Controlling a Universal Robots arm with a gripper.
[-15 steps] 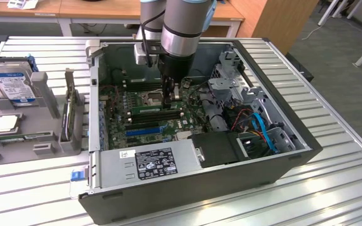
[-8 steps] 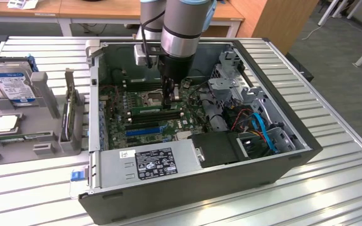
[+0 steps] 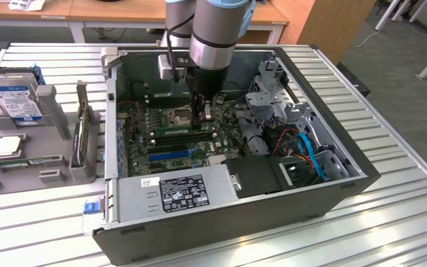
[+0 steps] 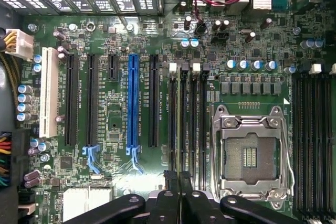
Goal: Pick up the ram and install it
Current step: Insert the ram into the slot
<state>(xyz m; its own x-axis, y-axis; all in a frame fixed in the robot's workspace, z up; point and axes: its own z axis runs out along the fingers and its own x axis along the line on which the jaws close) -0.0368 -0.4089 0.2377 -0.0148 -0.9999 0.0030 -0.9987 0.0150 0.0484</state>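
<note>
On the slatted metal desk (image 3: 391, 222) lay an open grey computer case (image 3: 198, 236), its side panel off. It held a green motherboard (image 3: 140, 146), a boxy metal power supply (image 3: 176, 192) against the near wall, and blue cables (image 3: 316, 158) by the drive cage toward the exterior view's right. A grey holder (image 3: 50, 114) beside the case, at the exterior view's left, carried an upright hard drive (image 3: 13, 95). The ram (image 3: 178, 132), a thin green stick, stood on edge among the dark memory slots (image 4: 189, 124), just beside the square metal processor socket (image 4: 249, 153). The arm stood upright inside the opening, apart from the case walls. The claw (image 3: 202, 115) (image 4: 178, 178) was closed, its black fingertips together directly over those slots near the ram's end. Whether they pinched its edge could not be told. The long blue slot (image 4: 133, 103) lay apart.
</note>
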